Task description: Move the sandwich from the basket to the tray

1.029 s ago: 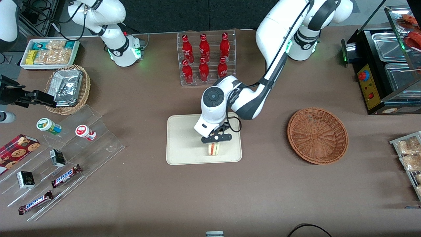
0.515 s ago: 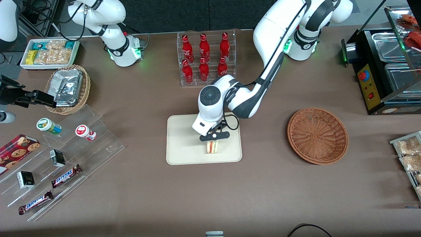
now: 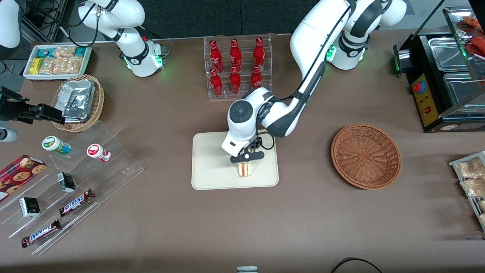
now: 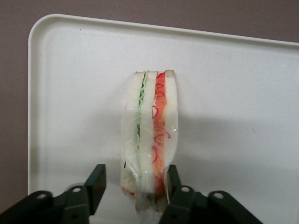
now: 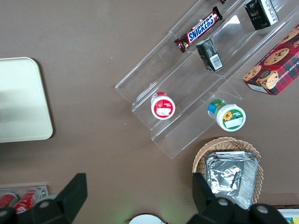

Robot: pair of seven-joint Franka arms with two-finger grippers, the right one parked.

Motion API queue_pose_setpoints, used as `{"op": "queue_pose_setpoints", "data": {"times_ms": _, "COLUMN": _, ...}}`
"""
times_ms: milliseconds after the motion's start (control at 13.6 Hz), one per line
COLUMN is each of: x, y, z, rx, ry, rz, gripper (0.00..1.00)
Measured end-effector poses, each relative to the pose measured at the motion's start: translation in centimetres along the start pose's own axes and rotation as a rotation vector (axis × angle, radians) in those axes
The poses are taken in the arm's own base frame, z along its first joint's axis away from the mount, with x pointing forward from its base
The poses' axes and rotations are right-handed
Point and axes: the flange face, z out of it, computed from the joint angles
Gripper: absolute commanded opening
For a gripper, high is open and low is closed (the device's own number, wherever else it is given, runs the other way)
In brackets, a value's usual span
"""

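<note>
The sandwich (image 3: 244,170) (image 4: 149,135) stands on its edge on the cream tray (image 3: 212,163) (image 4: 70,70), wrapped in clear film, with its red and green filling showing. My left gripper (image 3: 245,163) (image 4: 134,177) is just above it and open, its fingers on either side of the sandwich's end. One finger (image 4: 96,184) stands apart from the bread; the other finger (image 4: 174,179) lies against the red side. The reddish-brown wicker basket (image 3: 365,155) sits empty toward the working arm's end of the table.
A rack of red bottles (image 3: 237,66) stands farther from the front camera than the tray. Toward the parked arm's end are a tan basket of foil packs (image 3: 79,101), a clear stepped stand with snacks (image 3: 75,182) and a white snack box (image 3: 57,60). A black food warmer (image 3: 447,76) stands past the basket.
The gripper and the sandwich shifted a little away from the front camera over the tray, then held still.
</note>
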Motion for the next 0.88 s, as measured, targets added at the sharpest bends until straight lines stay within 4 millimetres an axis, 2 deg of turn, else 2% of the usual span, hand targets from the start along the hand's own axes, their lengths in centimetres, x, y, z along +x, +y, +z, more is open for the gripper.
{"op": "queue_pose_setpoints", "data": {"times_ms": 221, "x": 0.6, "y": 0.2, "z": -1.3, "rx": -0.017, "ry": 0.015, "rz": -0.009, "gripper": 0.99}}
{"op": "queue_pose_setpoints", "data": {"times_ms": 368, "x": 1.4, "y": -0.1, "z": -4.1, "rx": -0.017, "ry": 0.025, "rz": -0.024, "gripper": 0.99}}
{"op": "queue_pose_setpoints", "data": {"times_ms": 441, "x": 2.0, "y": -0.5, "z": -6.3, "rx": -0.021, "ry": 0.032, "rz": -0.04, "gripper": 0.99}}
{"op": "queue_pose_setpoints", "data": {"times_ms": 588, "x": 3.5, "y": -2.4, "z": -11.9, "rx": -0.032, "ry": 0.044, "rz": -0.092, "gripper": 0.99}}
{"op": "queue_pose_setpoints", "data": {"times_ms": 735, "x": 4.7, "y": -5.1, "z": -17.7, "rx": -0.042, "ry": 0.058, "rz": -0.137, "gripper": 0.99}}
{"op": "queue_pose_setpoints", "data": {"times_ms": 882, "x": 5.8, "y": -8.1, "z": -22.3, "rx": -0.042, "ry": 0.07, "rz": -0.196, "gripper": 0.99}}
